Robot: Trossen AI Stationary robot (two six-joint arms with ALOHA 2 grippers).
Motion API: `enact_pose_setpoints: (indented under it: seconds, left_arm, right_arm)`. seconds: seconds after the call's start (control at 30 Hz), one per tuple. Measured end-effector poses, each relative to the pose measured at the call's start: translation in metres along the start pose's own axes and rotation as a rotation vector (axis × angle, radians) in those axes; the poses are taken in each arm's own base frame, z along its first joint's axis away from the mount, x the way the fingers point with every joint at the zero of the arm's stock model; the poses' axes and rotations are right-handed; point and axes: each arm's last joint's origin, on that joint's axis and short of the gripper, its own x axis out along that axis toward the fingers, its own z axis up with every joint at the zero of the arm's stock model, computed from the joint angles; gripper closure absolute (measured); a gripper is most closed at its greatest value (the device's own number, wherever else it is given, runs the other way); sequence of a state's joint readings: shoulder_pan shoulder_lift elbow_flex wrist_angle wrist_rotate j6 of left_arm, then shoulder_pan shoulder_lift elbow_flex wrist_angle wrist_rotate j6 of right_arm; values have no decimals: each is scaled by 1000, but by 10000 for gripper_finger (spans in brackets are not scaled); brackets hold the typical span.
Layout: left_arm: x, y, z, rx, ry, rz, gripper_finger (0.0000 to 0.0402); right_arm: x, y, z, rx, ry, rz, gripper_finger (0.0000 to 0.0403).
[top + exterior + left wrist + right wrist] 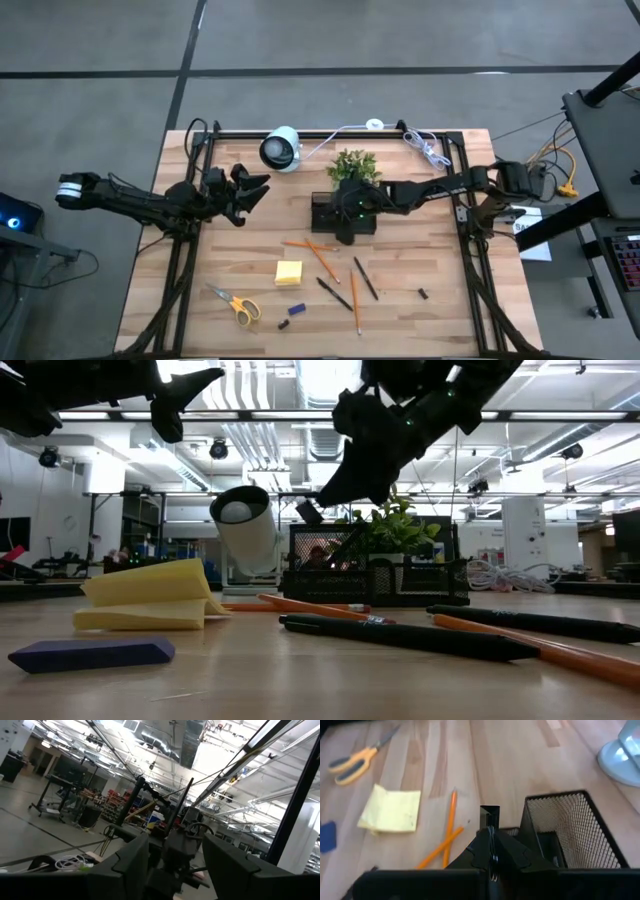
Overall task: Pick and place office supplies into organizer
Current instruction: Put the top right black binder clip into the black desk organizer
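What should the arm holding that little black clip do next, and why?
Probably shift the right pincer slightly so the clip hangs squarely over a compartment of the black mesh tray, then open. The pincer is shut on the clip and hangs above the tray's edge, so letting go now might drop it on the table. The left pincer waits, open, further left.

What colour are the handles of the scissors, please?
Yellow, on the scissors; the right wrist view shows them best.

An industrial lab hall: exposed ceiling ducts, strip lights, equipment racks, concrete floor.
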State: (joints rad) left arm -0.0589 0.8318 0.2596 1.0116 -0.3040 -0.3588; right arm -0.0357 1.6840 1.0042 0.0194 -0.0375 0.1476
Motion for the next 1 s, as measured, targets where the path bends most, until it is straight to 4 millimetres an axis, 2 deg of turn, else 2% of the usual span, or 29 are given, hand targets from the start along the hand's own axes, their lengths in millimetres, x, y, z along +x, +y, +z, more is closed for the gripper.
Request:
enact_pose_setpoints:
  seconds: [0.3,0.67,1.0]
  left_arm:
    - [0,0,-1,2,5,2,230]
    - [0,0,-1,2,8,3,230]
    - [0,0,-1,2,7,3,230]
  right_arm:
    - [4,-1,-10,-91,93,9,394]
    - [25,-5,-32,-80,219,0,394]
    - [20,-6,-32,-78,307,-45,394]
